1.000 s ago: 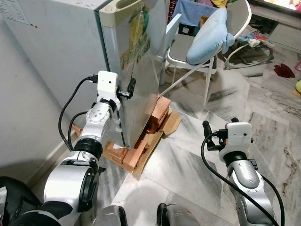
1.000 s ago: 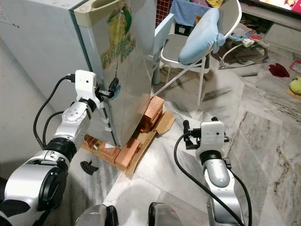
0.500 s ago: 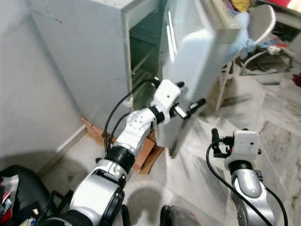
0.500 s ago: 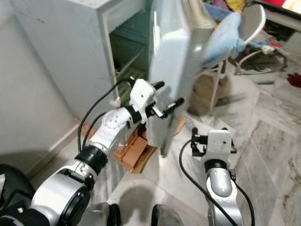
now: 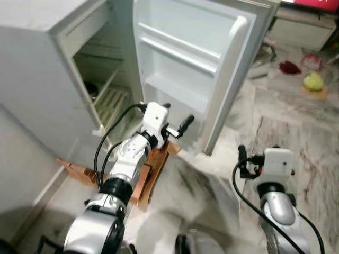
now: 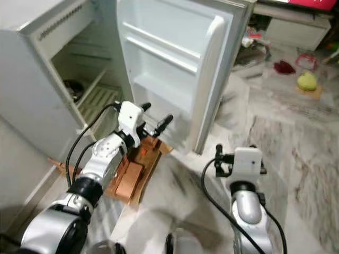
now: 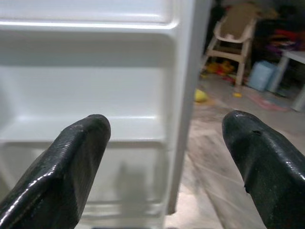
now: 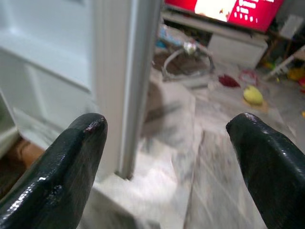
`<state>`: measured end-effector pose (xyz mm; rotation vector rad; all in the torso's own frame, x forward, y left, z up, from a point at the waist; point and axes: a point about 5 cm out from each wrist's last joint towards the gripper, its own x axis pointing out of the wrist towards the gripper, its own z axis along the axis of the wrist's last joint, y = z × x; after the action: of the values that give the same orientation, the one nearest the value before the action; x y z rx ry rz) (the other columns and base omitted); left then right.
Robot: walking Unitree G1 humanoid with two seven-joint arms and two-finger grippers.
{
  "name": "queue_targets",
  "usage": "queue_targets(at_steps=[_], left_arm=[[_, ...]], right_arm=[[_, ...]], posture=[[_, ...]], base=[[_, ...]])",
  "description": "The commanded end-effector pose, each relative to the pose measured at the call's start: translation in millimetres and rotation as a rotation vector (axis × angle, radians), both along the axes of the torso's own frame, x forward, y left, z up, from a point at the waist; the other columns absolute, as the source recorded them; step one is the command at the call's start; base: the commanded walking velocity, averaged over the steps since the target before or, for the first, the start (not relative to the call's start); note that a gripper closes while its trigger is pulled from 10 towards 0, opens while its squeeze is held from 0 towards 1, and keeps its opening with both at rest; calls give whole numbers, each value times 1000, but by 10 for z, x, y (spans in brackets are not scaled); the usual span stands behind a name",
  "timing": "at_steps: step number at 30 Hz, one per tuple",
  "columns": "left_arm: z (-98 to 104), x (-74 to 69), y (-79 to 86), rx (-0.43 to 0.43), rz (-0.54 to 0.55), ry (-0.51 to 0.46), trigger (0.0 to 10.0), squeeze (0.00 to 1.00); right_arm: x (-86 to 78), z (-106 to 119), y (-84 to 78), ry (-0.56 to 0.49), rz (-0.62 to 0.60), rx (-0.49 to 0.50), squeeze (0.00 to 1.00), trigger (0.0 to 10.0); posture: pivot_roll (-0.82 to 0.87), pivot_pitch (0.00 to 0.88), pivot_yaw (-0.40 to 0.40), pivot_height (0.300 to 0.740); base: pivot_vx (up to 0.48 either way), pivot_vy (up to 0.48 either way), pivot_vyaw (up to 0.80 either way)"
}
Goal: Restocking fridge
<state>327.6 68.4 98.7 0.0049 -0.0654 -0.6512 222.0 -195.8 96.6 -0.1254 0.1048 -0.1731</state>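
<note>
Marble floor [image 5: 275, 132], fridge door [image 5: 196, 58] swung wide, fridge [image 5: 47, 79] interior dim, left gripper [image 5: 177, 121] and right gripper [image 8: 167, 157] spread, empty.

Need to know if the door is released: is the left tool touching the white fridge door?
Apart. The left wrist view shows the open left tool with the white fridge door beyond its fingertips.
</note>
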Motion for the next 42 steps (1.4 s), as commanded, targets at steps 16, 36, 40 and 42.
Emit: queue_targets(at_steps=[16, 36, 40, 42], left_arm=[[-32, -169, 701, 59, 273, -5, 10000, 0], [-42, -564, 716, 107, 289, 53, 10000, 0], [-122, -616, 780, 96, 312, 107, 10000, 0], [-120, -614, 771, 102, 301, 103, 10000, 0]], right_arm=[[149, -13, 73, -19, 16, 37, 0, 10000], [231, 43, 102, -38, -5, 57, 0, 10000], [214, 2, 99, -27, -9, 61, 0, 10000], [212, 0, 99, -27, -10, 62, 0, 10000]], posture=[[-71, 79, -17, 740], [-48, 119, -5, 740], [-58, 105, 0, 740], [-60, 97, -5, 740]], base=[[413, -118, -96], [348, -308, -794], [0, 0, -800], [0, 0, -800]])
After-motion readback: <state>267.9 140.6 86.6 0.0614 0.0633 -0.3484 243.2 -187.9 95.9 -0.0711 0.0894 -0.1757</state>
